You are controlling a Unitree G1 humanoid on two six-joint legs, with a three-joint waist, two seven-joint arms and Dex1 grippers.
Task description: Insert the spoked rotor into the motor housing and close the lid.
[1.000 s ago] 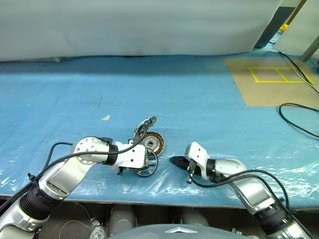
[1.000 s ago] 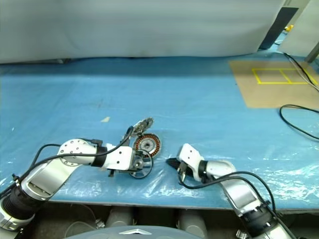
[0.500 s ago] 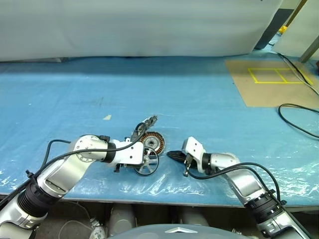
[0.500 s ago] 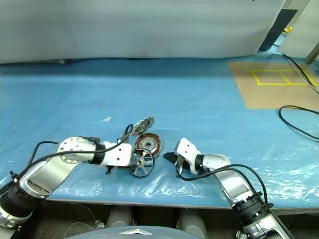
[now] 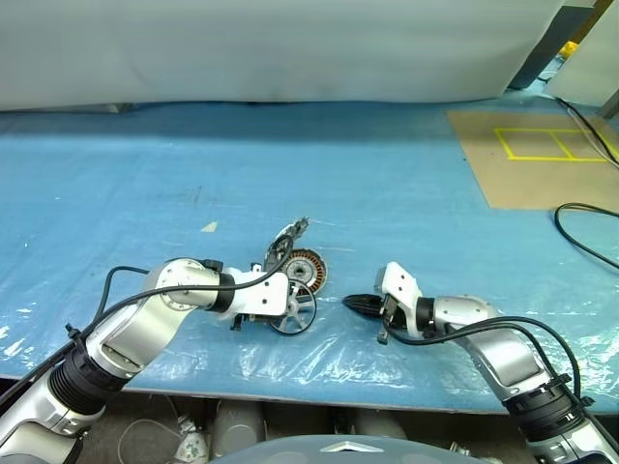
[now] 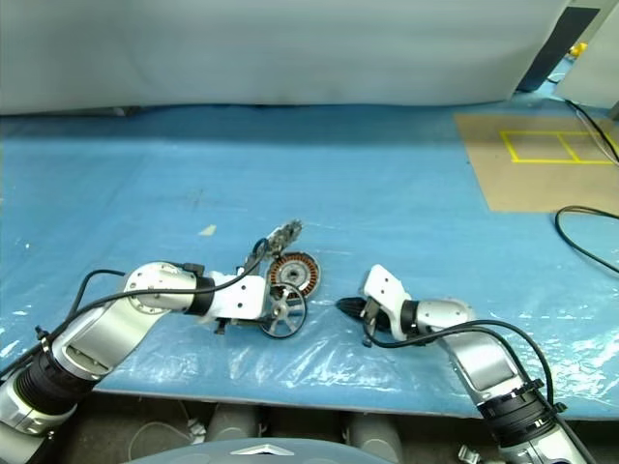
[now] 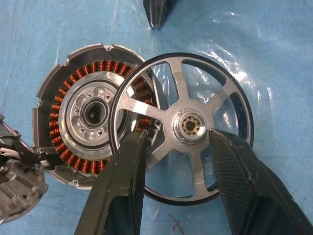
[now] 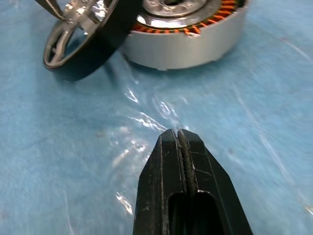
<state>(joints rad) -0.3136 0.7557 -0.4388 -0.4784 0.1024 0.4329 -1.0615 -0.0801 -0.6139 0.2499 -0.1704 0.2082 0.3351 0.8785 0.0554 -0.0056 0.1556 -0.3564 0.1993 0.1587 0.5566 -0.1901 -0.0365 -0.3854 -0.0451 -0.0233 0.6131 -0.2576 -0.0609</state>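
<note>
The spoked rotor (image 7: 188, 127), silver spokes in a dark rim, is tilted with one edge leaning over the motor housing (image 7: 93, 115). My left gripper (image 5: 280, 307) is part open on the rotor, its fingers (image 7: 129, 181) on either side of the hub. The housing (image 5: 308, 268) rests on the blue sheet, copper windings facing up. Just behind it the lid (image 5: 283, 242) stands tilted on edge, with wires at its base. My right gripper (image 5: 360, 304) is shut and empty, low over the sheet to the right of the rotor, pointing at it with a gap between.
A brown board with yellow tape squares (image 5: 542, 155) lies at the far right, and a black cable (image 5: 580, 232) loops near it. A small pale scrap (image 5: 208, 227) sits left of the parts. The table's front edge (image 5: 309, 387) runs just below both arms.
My right gripper has drawn back to the right, away from the rotor. The left gripper keeps the rotor beside the housing. The camera has shifted slightly.
</note>
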